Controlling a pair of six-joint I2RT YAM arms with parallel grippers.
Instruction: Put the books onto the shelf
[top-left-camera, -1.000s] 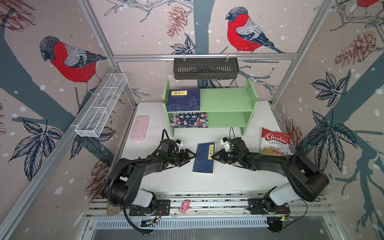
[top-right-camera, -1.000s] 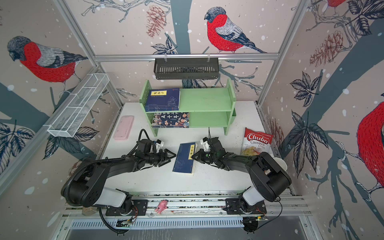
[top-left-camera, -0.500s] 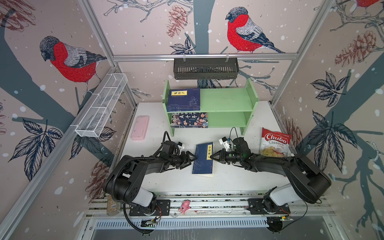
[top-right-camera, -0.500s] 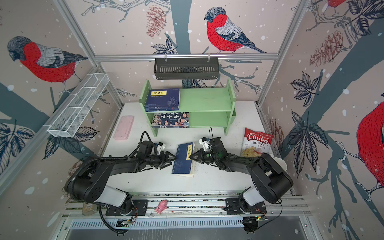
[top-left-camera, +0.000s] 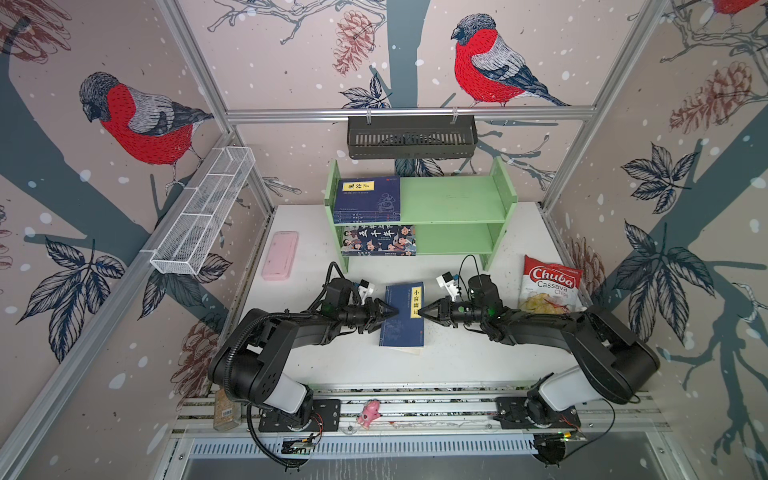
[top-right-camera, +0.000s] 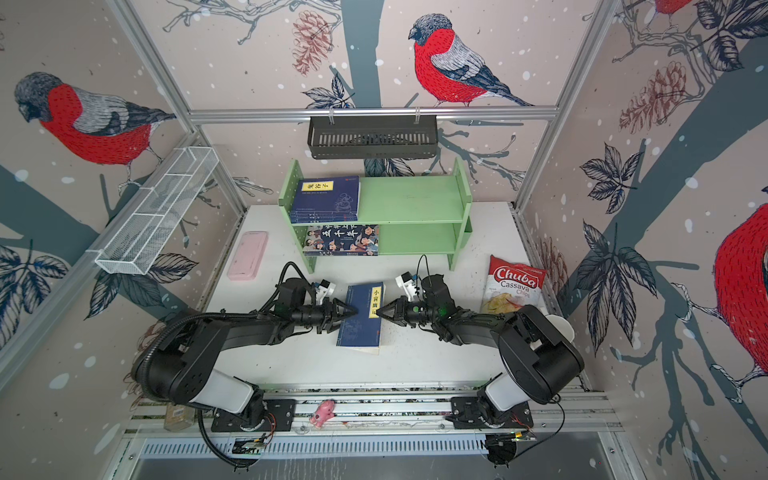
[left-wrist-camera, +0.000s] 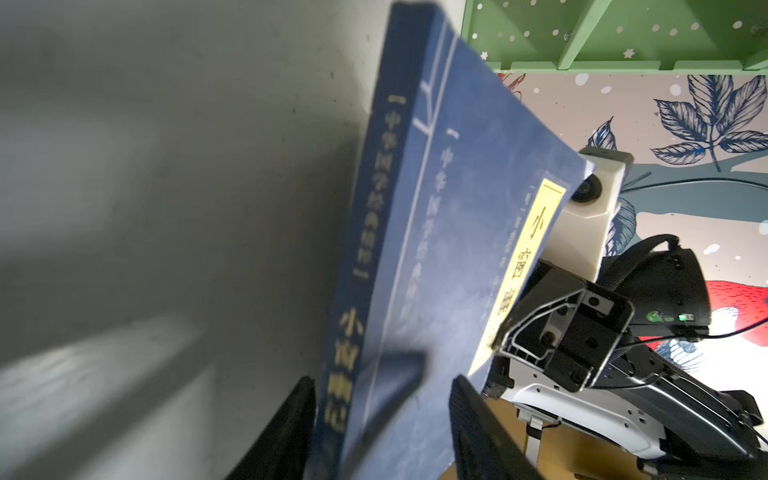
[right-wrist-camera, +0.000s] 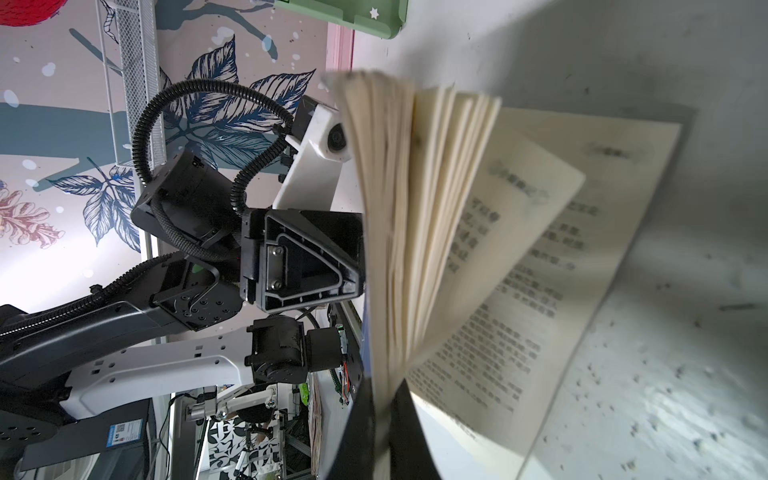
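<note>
1. The book (top-left-camera: 401, 328) (top-right-camera: 359, 328) lies on the table (top-left-camera: 457, 361) in front of the shelf (top-left-camera: 453, 199) (top-right-camera: 411, 199), between the two grippers, with its yellow label facing up.
2. In the right wrist view the book (right-wrist-camera: 390, 208) is lifted at its open edge. The cover and most pages rise off a few pages that lie flat on the table, and some pages fan loose.
3. The right gripper (top-left-camera: 419, 311) (top-right-camera: 376, 312) (right-wrist-camera: 384, 390) is pressed together on the lifted cover and pages, just beside the label.
4. The left gripper (top-left-camera: 395, 311) (top-right-camera: 355, 311) (left-wrist-camera: 382, 378) sits at the spine side, facing the right one across the book.
5. In the left wrist view the fingers (left-wrist-camera: 286, 432) stand on either side of the book (left-wrist-camera: 457, 208) at its spine. I cannot tell whether they clamp it or only straddle it.
6. The shelf stands at the back of the table. A navy stack (top-left-camera: 368, 199) lies flat at the left end of its upper tier, and a cartoon book (top-left-camera: 379, 240) lies flat below it on the lower tier.
7. A chips bag (top-left-camera: 548, 286) lies on the table to the right of the right gripper, near the shelf's right leg.
8. A pink case (top-left-camera: 280, 254) lies on the left of the table.
9. A black basket (top-left-camera: 411, 135) hangs on the rail above the shelf, and a wire tray (top-left-camera: 203, 212) is fixed along the left frame.
</note>
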